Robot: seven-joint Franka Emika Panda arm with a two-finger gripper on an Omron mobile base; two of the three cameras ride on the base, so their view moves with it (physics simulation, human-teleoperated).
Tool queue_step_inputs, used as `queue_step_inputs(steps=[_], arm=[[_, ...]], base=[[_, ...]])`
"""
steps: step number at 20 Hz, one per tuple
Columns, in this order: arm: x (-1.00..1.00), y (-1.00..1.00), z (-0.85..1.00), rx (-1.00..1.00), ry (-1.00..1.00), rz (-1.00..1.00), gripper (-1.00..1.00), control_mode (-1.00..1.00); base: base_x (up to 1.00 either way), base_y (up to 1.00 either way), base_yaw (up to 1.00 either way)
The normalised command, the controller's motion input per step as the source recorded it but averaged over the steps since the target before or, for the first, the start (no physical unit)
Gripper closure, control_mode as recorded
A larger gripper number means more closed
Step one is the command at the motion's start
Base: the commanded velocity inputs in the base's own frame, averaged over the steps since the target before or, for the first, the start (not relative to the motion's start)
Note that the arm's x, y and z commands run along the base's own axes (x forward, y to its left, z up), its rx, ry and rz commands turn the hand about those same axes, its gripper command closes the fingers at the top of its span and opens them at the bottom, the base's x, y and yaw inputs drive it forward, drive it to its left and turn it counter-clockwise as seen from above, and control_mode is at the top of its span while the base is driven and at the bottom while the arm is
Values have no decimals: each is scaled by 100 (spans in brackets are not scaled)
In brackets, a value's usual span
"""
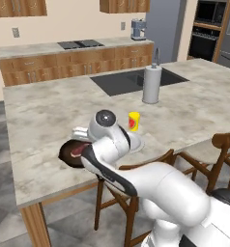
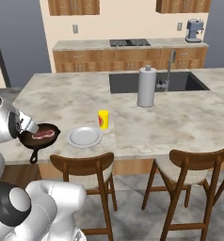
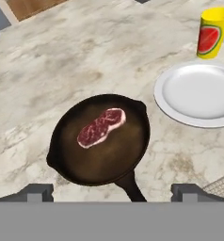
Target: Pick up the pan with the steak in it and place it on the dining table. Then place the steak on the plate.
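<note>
With the pan (image 3: 100,141) set on the counter (image 3: 62,61), the claw (image 3: 112,193) hung spread wide and empty, best lowered squarely over the steak (image 3: 101,127) before closing for the plate (image 3: 198,92).

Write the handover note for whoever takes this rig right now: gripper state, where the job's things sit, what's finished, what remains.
Gripper: open, empty, hovering above the pan's handle.
Round black frying pan: already resting on the beige-grey marbled dining table, near its edge, handle pointing off toward the robot.
Red-pink raw steak: inside the pan, lying flat.
Small round white plate: on the table beside the pan, apart from it, nothing on it. A yellow cup with a watermelon picture stands just beyond the plate.
Done: pan on the table.
Left: pick the steak out and set it on the plate.
</note>
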Motion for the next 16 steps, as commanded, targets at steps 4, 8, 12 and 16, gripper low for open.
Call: queue_step_inputs(steps=[4,8,12,16], arm=[[3,-2,-13,4,10,0,-100,-100],[0,0,-17,4,10,0,-100,-100],[22,3,-9,0,4,-2,-100,-100],[51,16,-25,0,1,-10,-100,-100]], base=[[0,0,0],[0,0,0],[0,0,0],[0,0,0]])
